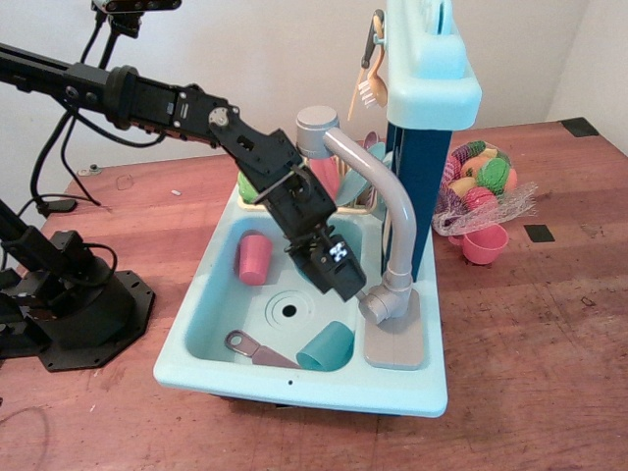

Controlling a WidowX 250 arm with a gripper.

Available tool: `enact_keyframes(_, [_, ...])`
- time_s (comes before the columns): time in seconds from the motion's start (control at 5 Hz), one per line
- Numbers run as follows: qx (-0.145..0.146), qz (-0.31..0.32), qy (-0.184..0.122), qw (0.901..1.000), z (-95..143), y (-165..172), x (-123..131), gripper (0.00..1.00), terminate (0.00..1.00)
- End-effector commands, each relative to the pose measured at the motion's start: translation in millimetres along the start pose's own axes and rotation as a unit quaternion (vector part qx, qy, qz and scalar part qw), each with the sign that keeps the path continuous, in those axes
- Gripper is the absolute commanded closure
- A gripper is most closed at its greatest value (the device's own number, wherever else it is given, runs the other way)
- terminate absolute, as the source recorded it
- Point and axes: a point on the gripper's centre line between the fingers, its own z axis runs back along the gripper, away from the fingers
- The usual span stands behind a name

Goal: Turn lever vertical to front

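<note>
We see the black gripper [345,283] reaching down over the pale blue toy sink [196,334], its tip just beside the grey faucet base [386,306], from which the curved grey spout [378,186] rises; we cannot make out the lever or how the jaws stand. In the basin lie a pink cup [254,259], a teal cup [327,346] and a brownish spatula [257,349]. On the wooden table [530,343], right of the sink, sit a net bag of toy food [483,186] and a pink bowl [485,243].
</note>
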Motion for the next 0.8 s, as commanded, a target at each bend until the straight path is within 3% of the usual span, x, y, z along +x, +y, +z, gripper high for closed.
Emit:
enact_keyframes(0.0, [0.021,0.002,0.019,0.9996,7,13,-6,0.0,0.0])
enact_keyframes(0.4, [0.039,0.028,0.001,0.9989,25,35,-23,0.0,0.0])
enact_keyframes(0.6, [0.034,0.036,0.005,0.9988,23,40,-21,0.0,0.0])
